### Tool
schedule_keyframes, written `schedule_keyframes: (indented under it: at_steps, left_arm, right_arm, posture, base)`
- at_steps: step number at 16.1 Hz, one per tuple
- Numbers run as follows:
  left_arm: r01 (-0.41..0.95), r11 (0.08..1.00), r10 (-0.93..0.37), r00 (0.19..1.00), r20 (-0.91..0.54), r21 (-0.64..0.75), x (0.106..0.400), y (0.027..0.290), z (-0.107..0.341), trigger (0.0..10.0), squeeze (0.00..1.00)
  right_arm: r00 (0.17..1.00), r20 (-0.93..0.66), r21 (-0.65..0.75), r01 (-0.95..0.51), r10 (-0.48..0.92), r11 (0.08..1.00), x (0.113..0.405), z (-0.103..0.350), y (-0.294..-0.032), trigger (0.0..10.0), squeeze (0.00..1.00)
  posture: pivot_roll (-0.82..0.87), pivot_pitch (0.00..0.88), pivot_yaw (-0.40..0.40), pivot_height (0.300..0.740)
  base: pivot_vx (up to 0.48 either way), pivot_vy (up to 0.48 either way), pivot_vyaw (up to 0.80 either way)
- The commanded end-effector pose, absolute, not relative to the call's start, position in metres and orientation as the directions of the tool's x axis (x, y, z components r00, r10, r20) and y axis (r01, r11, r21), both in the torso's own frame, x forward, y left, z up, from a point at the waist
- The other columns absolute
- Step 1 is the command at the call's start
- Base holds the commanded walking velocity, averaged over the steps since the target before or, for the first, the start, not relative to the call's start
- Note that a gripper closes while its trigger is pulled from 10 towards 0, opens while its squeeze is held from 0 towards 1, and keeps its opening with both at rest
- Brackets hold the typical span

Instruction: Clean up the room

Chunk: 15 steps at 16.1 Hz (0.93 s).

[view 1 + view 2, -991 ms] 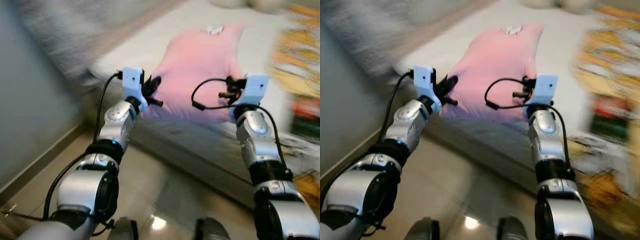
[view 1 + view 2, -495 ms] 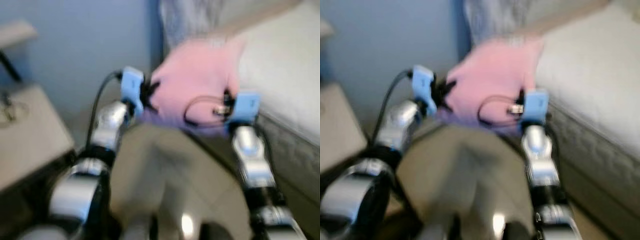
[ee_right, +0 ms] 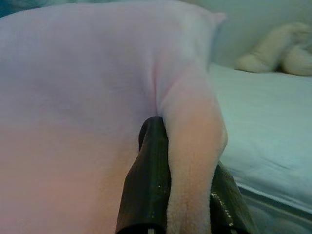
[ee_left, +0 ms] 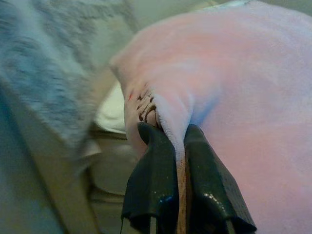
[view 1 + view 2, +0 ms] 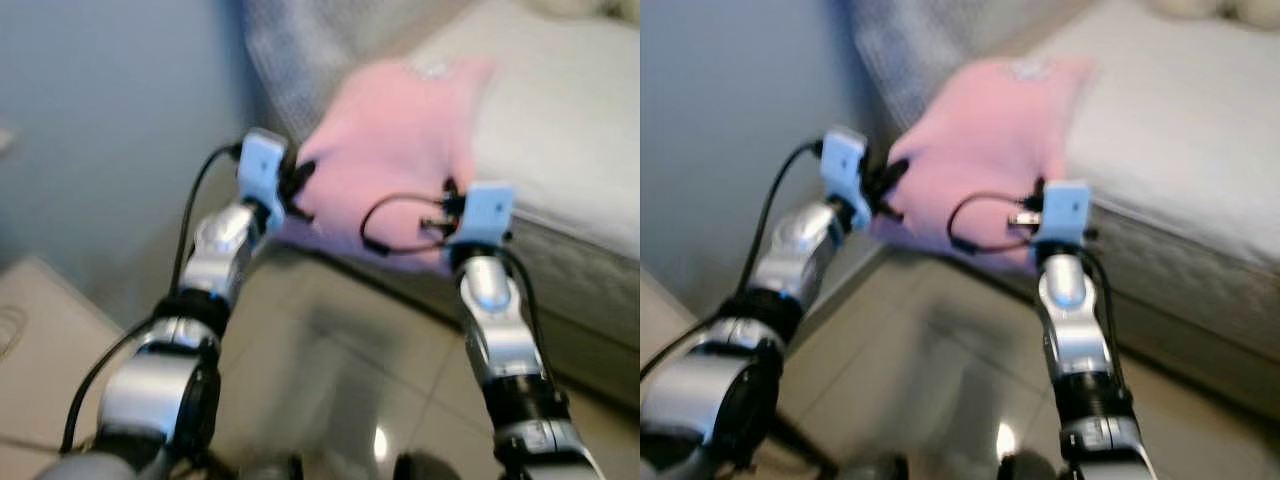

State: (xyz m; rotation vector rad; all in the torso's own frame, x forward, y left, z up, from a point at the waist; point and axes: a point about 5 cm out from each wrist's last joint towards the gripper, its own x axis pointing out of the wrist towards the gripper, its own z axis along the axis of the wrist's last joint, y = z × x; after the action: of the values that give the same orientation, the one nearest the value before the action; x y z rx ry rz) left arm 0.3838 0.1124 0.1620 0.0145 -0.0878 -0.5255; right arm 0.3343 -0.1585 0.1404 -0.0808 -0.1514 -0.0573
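Pink pillow (image 5: 395,150), one, pinched by left gripper (image 4: 174,146) and right gripper (image 3: 183,141).

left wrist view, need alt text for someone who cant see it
The left gripper is shut on a folded edge of a pink pillow, which spreads away from the fingers. A blurred grey blanket lies beside it.

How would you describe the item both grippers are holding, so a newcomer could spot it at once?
Start at the bed with its pale mattress on the robot's right. At its near edge a pink pillow is held up, one corner pinched by the left gripper, another by the right gripper. It is the one soft pink thing against grey and white bedding.
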Motion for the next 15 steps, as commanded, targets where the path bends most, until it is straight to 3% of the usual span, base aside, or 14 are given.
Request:
schedule_keyframes:
  at_steps: [1, 8, 15]
  left_arm:
    - [0.479, 0.878, -0.478, 0.871, 0.117, 0.023, 0.384, 0.111, 0.167, 10.0, 0.00]
    - [0.502, 0.865, -0.496, 0.861, 0.115, -0.025, 0.376, 0.099, 0.156, 10.0, 0.00]
    - [0.549, 0.835, -0.547, 0.827, 0.129, 0.015, 0.371, 0.092, 0.158, 10.0, 0.00]
  right_arm:
    - [0.971, 0.148, -0.077, 0.199, -0.186, 0.977, 0.326, 0.137, -0.192, 10.0, 0.00]
    - [0.979, 0.127, -0.090, 0.170, -0.158, 0.981, 0.327, 0.135, -0.186, 10.0, 0.00]
    - [0.980, 0.131, -0.088, 0.160, -0.148, 0.983, 0.328, 0.135, -0.181, 10.0, 0.00]
  posture:
    - [-0.06, 0.000, 0.083, 0.696]
    - [-0.05, 0.000, 0.051, 0.696]
    - [-0.04, 0.000, 0.056, 0.696]
  base:
    - [0.000, 0.000, -0.71]
    - [0.000, 0.000, 0.00]
    - [0.480, 0.000, 0.00]
